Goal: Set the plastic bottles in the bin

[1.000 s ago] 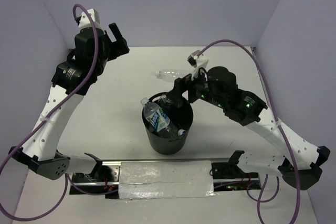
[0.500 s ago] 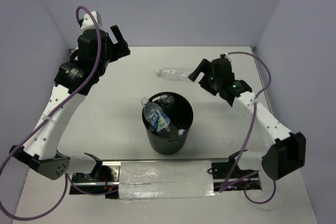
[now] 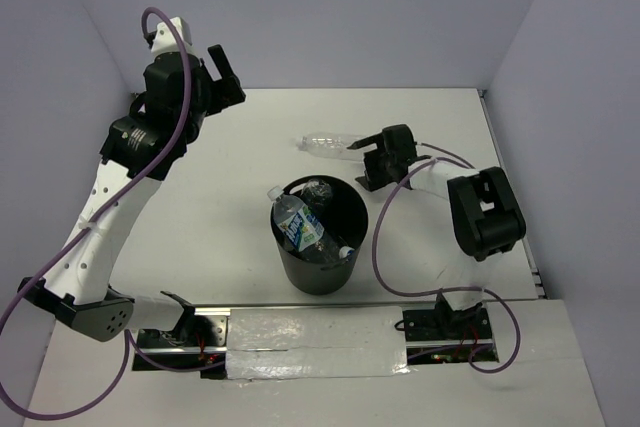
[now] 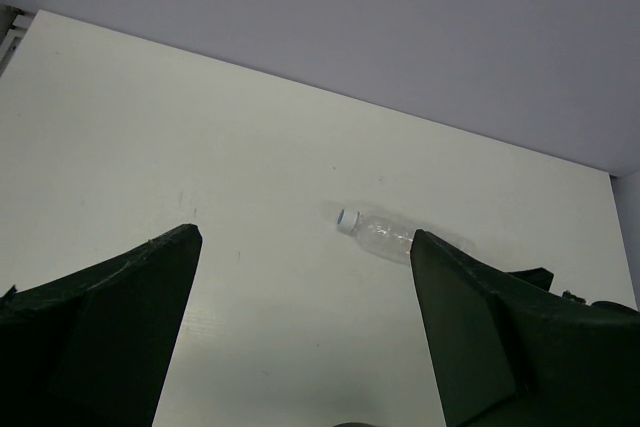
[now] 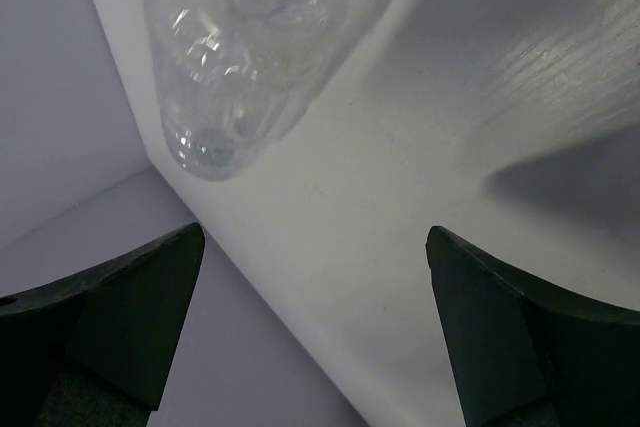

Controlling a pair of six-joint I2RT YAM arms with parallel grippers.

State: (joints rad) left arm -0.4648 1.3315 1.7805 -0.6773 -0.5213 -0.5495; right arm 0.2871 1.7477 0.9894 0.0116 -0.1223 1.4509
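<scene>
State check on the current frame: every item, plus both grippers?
Black round plastic bin: upright, bottles inside.
Blue-and-white labelled clear bottle: in the bin, leaning, capped.
Unlabelled clear plastic bottle: lying on the table, capped, outside the bin.
Left gripper: open, empty, raised.
Right gripper: open, empty, at that bottle's base.

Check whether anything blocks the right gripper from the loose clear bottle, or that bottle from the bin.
Nothing visible: bare table separates the right gripper from the clear plastic bottle, and that bottle from the black round plastic bin.
</scene>
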